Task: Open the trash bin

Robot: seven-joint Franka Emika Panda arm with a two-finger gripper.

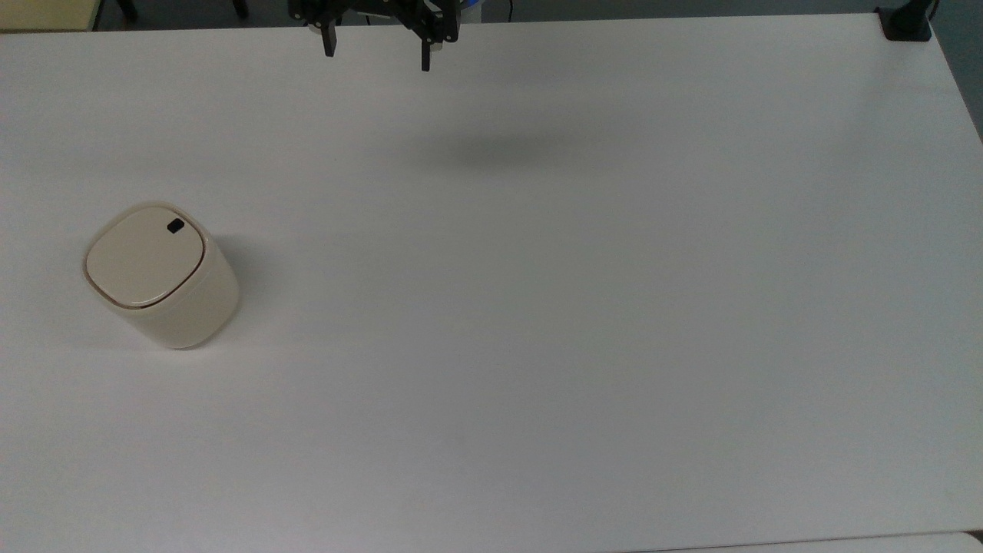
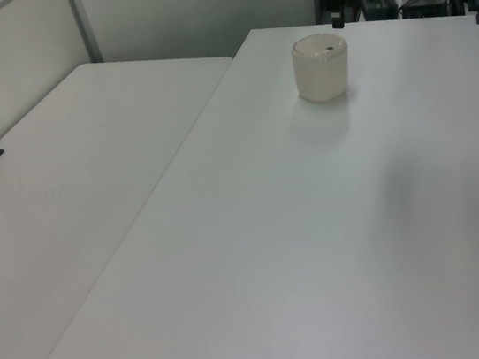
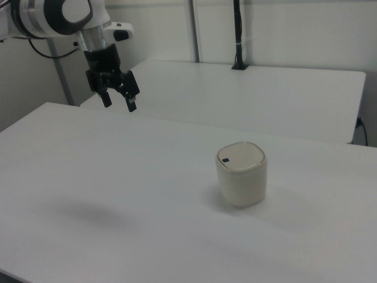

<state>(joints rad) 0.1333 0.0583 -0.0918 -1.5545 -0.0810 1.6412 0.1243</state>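
A white table (image 1: 537, 307) carries one cream trash bin (image 1: 161, 276), lid seemingly closed.

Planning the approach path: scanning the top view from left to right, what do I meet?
Cream rounded-square plastic trash bin with closed flat lid → its small black button → black two-finger gripper, open, at the top edge → black clamp mount at the white table's far right corner.

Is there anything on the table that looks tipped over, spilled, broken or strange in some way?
Nothing stands out. The trash bin stands upright on the white table with its lid flat and shut, and the black button sits in place on the lid. The gripper hangs in the air apart from the bin, jaws open and holding nothing.
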